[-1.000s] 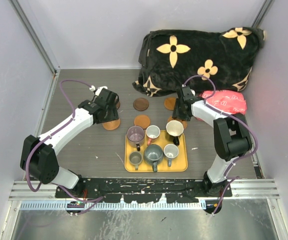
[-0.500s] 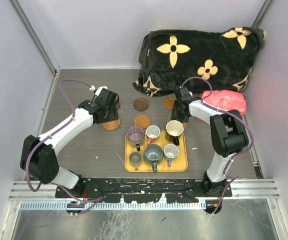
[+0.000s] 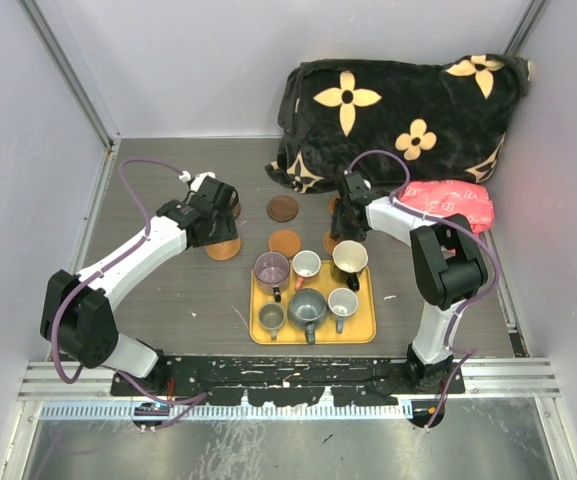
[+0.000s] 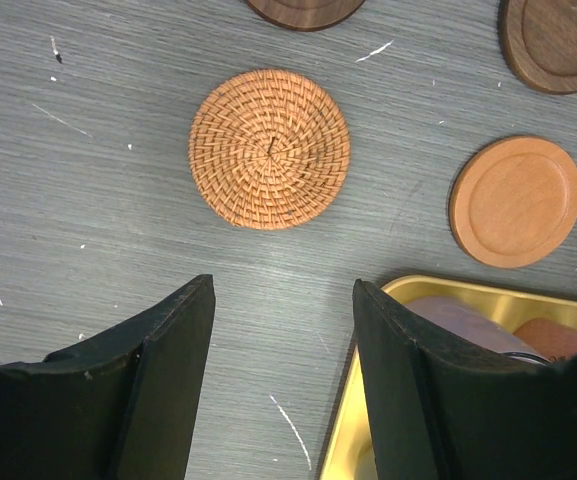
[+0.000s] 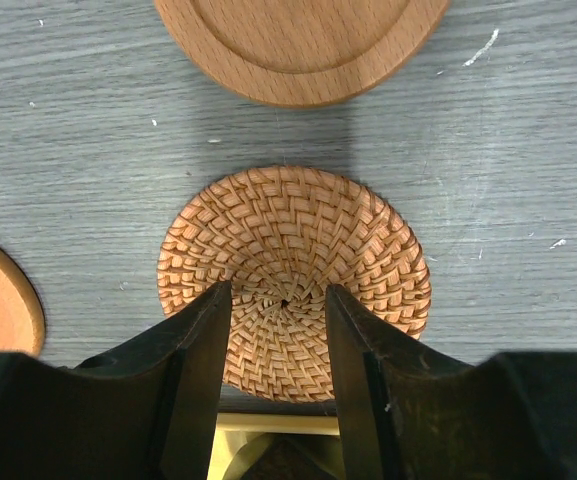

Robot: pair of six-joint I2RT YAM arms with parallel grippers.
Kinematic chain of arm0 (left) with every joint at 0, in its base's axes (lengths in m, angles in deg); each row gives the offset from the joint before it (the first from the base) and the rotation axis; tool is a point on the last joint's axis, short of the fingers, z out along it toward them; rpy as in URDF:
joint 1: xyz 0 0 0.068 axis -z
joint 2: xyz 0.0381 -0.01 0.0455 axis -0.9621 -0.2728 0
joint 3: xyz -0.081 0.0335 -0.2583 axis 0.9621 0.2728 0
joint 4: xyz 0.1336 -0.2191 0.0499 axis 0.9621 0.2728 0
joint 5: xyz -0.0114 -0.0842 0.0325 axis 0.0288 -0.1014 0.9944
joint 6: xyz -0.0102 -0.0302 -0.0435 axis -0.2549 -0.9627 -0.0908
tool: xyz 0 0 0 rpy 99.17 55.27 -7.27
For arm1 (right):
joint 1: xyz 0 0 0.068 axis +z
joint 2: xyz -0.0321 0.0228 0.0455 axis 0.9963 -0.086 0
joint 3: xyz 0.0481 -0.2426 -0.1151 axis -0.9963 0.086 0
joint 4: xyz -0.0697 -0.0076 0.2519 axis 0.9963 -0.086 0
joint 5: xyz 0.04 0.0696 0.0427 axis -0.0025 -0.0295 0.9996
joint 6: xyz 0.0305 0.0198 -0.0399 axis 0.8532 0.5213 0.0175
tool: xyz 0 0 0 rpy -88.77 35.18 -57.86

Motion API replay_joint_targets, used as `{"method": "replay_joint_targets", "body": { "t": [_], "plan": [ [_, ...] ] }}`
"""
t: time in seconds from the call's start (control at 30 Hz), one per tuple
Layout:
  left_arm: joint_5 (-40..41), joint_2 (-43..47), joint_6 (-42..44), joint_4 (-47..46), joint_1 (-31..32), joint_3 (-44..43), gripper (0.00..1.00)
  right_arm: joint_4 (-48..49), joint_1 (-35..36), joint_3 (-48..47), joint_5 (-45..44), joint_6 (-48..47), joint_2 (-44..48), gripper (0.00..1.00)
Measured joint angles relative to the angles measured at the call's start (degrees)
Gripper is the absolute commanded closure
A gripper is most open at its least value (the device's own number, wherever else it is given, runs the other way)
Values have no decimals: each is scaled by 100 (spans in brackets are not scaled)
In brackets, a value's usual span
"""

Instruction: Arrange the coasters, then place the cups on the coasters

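Observation:
Several cups stand on the yellow tray [image 3: 363, 330]: purple [image 3: 271, 268], white inside with a pink handle [image 3: 306, 264], black with cream inside [image 3: 350, 257], two grey [image 3: 306, 308] [image 3: 342, 302] and olive [image 3: 271, 317]. The coasters lie behind the tray. My left gripper [image 4: 283, 300] is open above bare table, a wicker coaster [image 4: 270, 148] just ahead of it and an orange-brown coaster [image 4: 516, 200] to its right. My right gripper [image 5: 278, 330] is open, its fingers [image 5: 203, 350] over a second wicker coaster [image 5: 294, 250] lying flat; whether they touch it I cannot tell. A wooden coaster [image 5: 298, 40] lies beyond.
A black blanket with tan flowers [image 3: 398, 110] fills the back right, with a pink bag [image 3: 453, 205] in front of it. Dark brown coasters [image 3: 283, 208] [image 4: 553, 45] lie between the arms. Grey walls close in both sides. The tray's back rim [image 5: 268, 425] runs just under my right fingers.
My right gripper has moved left along the back edge of the tray. The left arm has stayed still.

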Motion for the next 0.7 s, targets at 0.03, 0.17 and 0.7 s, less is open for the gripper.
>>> {"method": "replay_joint_targets", "body": {
  "t": [0.03,0.17,0.7],
  "plan": [
    [4,0,0,0,0,0,40,-4,2,-11,-2,0,-13,52],
    [7,0,4,0,0,0,40,-42,13,-57,-26,-2,-37,52],
    [7,0,11,-2,0,0,40,-44,-92,-52,-203,2,-48,51]
  ]
}}
